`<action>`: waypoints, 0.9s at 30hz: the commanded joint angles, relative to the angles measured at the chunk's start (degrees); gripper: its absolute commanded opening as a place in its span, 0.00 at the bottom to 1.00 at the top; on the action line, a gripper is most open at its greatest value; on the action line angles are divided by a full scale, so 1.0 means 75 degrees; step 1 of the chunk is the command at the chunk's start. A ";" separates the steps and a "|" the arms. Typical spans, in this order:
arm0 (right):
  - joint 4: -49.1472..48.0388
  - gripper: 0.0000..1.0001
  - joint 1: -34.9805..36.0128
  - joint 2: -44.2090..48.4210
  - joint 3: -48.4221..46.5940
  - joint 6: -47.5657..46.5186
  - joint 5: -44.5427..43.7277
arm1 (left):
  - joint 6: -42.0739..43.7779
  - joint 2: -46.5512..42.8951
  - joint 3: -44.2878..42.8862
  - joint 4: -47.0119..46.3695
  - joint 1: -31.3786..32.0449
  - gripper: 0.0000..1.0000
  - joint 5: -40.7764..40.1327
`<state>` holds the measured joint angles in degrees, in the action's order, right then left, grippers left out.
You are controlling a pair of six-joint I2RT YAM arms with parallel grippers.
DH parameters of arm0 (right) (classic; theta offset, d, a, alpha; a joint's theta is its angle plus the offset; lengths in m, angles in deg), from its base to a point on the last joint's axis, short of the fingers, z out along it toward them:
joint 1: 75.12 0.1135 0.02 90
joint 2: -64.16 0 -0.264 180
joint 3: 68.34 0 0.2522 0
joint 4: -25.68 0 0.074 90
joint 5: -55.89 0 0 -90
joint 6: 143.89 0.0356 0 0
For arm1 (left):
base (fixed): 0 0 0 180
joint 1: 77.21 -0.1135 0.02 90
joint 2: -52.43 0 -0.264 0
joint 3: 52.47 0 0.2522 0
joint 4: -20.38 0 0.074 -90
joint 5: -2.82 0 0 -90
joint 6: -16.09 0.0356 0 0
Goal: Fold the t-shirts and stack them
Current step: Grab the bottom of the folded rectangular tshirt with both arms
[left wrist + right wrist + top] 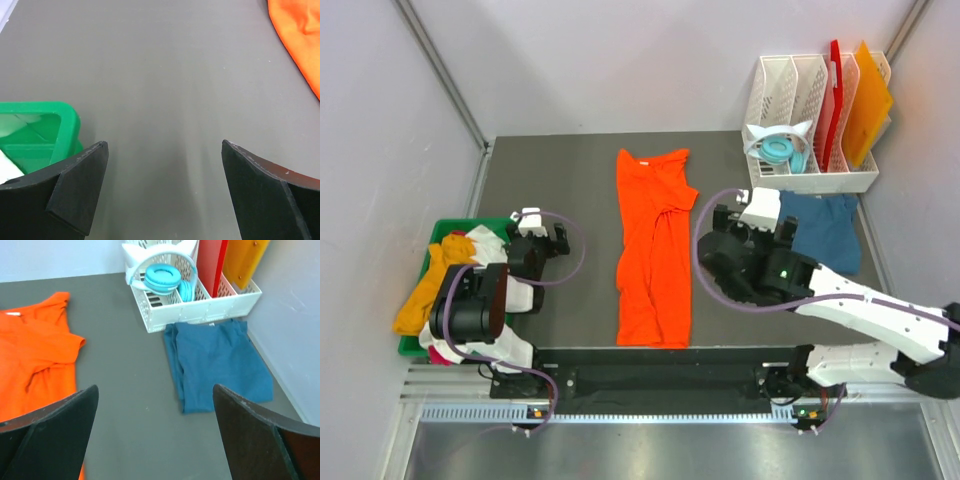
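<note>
A bright orange t-shirt [654, 250] lies folded lengthwise in the middle of the table, collar at the far end; its edge shows in the left wrist view [300, 40] and its sleeve in the right wrist view [35, 350]. A dark teal-blue t-shirt [823, 229] lies folded at the right in front of the white rack, also in the right wrist view [217, 362]. My left gripper [542, 236] is open and empty left of the orange shirt. My right gripper [752, 225] is open and empty between the two shirts. More shirts, yellow-orange [428, 288] and white, sit in the green bin.
A green bin [457, 227] stands at the left table edge, its corner in the left wrist view [50, 130]. A white rack [810, 175] at the back right holds blue headphones [782, 152], a red board [834, 90] and an orange board [868, 95].
</note>
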<state>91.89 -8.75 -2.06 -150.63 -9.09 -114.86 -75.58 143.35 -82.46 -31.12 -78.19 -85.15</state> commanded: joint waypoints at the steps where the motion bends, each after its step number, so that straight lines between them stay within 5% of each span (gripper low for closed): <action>1: -0.6614 0.96 -0.1450 0.1092 0.1740 -0.5313 0.1891 | -0.0140 0.0054 -0.0168 -0.0112 0.0012 0.99 -0.0188; 3: -0.7354 0.95 -0.1968 0.1002 0.2036 -0.5423 0.2655 | -0.0140 0.0042 -0.0156 -0.0124 0.0012 0.99 -0.0188; 9: -0.6033 0.98 -0.3001 -0.0428 0.1030 -0.4999 0.3489 | -0.0140 0.0054 -0.0168 -0.0124 0.0012 0.99 -0.0188; 16: -0.5366 1.00 -0.3912 -0.0264 0.1345 -0.3338 0.5607 | -0.0129 0.0054 -0.0168 -0.0135 0.0012 0.99 -0.0188; 22: -0.5294 1.00 -0.4103 -0.0230 0.1836 -0.3184 0.7063 | -0.0176 -0.0110 -0.0438 0.0640 0.0001 0.99 -0.0176; 27: -0.5046 1.00 -0.4091 -0.0230 0.2058 -0.3406 0.6935 | 0.0164 -0.0472 0.0218 -0.0309 0.0797 0.99 -0.1941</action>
<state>53.79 -39.29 -5.10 -136.43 -34.71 -65.35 -75.54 143.24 -84.08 -28.32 -75.74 -90.49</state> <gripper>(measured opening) 0.995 0.989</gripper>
